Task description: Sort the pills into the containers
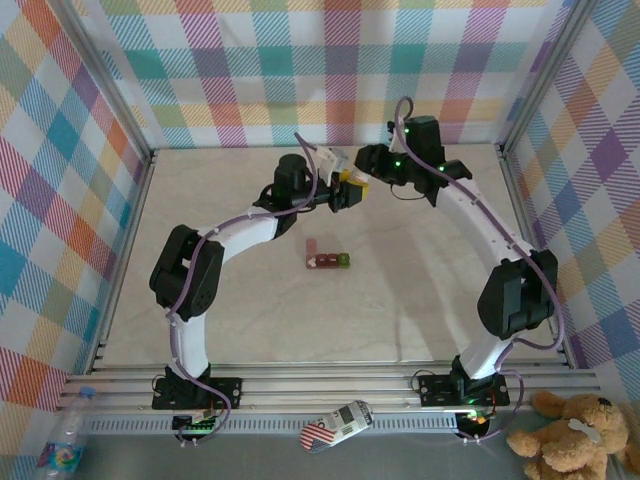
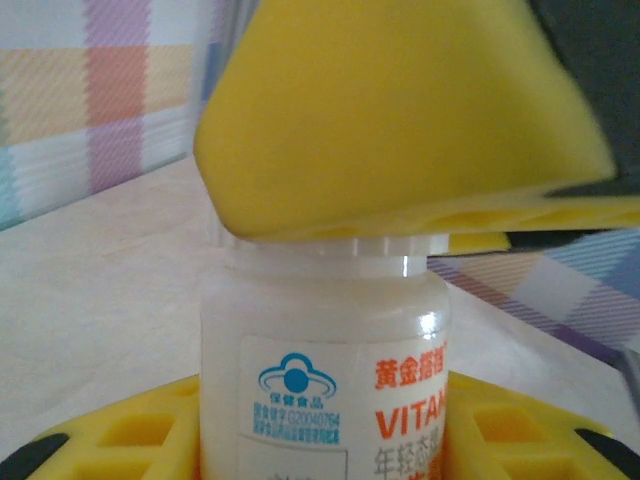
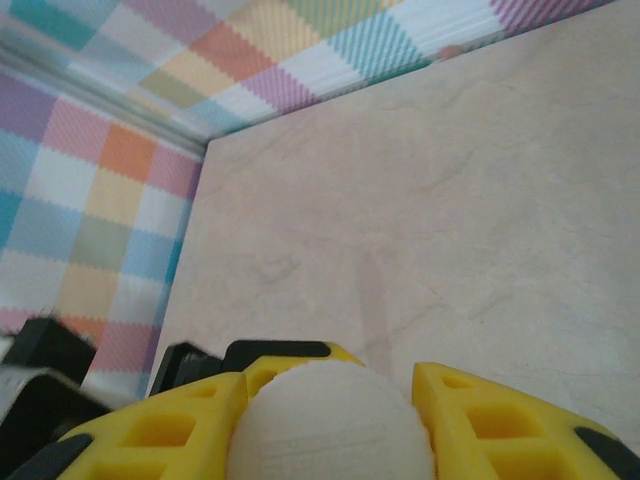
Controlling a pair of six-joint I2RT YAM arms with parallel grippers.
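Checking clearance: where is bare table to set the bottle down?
Bare table nearer than the containers, between the arm bases, and in the far left corner. Crowded at far centre, where left gripper and right gripper grip the bottle.

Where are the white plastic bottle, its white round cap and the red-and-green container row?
white plastic bottle (image 2: pixel 300 415): left wrist view, label.
white round cap (image 3: pixel 335 425): right wrist view, top.
red-and-green container row (image 1: pixel 327 261): top view, a red box.
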